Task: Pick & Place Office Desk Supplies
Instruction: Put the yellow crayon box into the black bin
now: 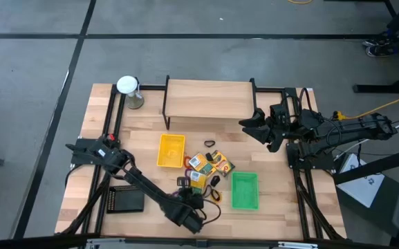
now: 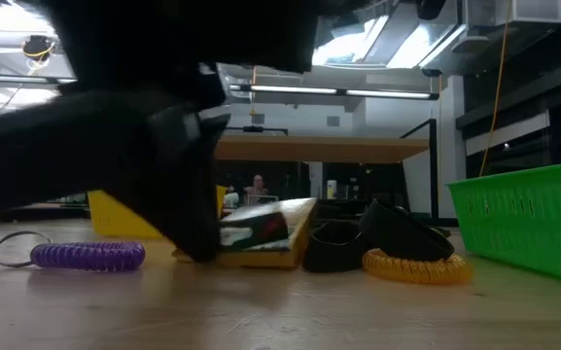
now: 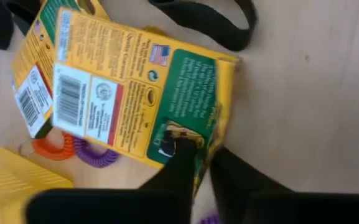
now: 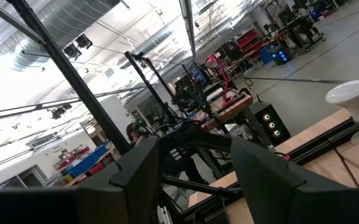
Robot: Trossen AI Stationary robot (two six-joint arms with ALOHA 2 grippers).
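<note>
Left gripper [image 3: 195, 163] pinching the edge of a yellow crayon box [image 3: 129, 93] beside the green tray [image 1: 245, 190].

Its jaws clench only the box's thin edge, so it may twist free. Purple ring [image 2: 87, 256] and orange ring [image 2: 418, 266] lie near the yellow tray. Right gripper [image 1: 254, 125] waits, jaws released, well beyond it.

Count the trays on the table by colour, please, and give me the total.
yellow tray: 1
green tray: 1
black tray: 1
Total: 3
</note>
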